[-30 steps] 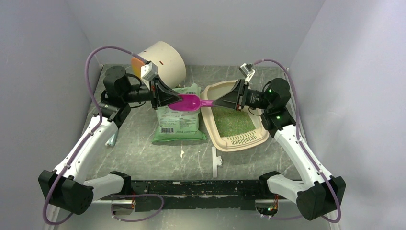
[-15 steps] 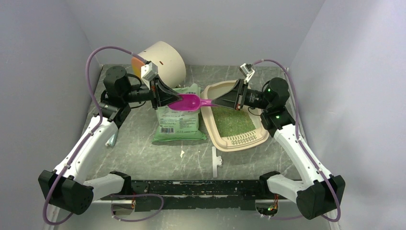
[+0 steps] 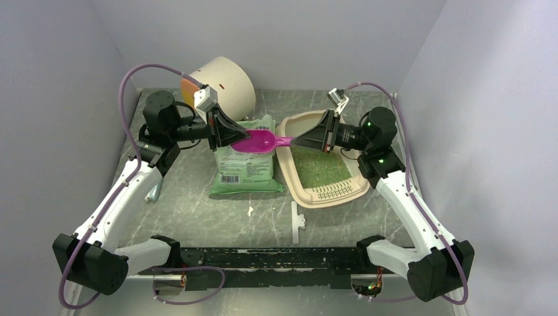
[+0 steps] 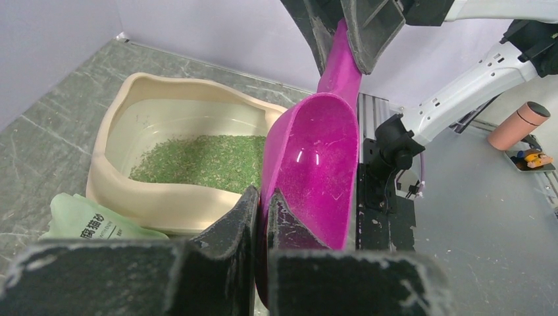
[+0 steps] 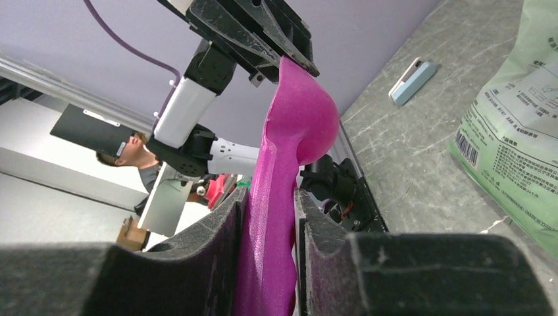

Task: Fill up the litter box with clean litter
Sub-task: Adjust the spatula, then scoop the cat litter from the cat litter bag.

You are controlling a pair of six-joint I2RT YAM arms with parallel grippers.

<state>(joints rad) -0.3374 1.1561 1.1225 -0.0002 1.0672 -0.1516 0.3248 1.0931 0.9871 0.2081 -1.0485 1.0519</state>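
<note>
A magenta scoop (image 3: 258, 141) hangs in the air between both arms, above the bag's right edge. My left gripper (image 3: 231, 138) is shut on the rim of its bowl (image 4: 319, 158), which shows only dust inside. My right gripper (image 3: 299, 141) is shut on its handle (image 5: 266, 197), one finger on each side. The beige litter box (image 3: 287, 168) lies under the right gripper. A bed of clean litter (image 3: 320, 166) covers part of its floor, and the pale near end (image 4: 177, 118) is bare.
A light-green printed bag (image 3: 245, 168) lies flat left of the box. The cream half-cylinder cabinet (image 3: 227, 82) stands at the back. A white plastic piece (image 3: 297, 220) lies near the front edge. A small blue-and-white object (image 5: 411, 82) rests on the table's left side.
My right gripper's jaws have narrowed onto the scoop handle. The scoop and both arms have stayed almost where they were.
</note>
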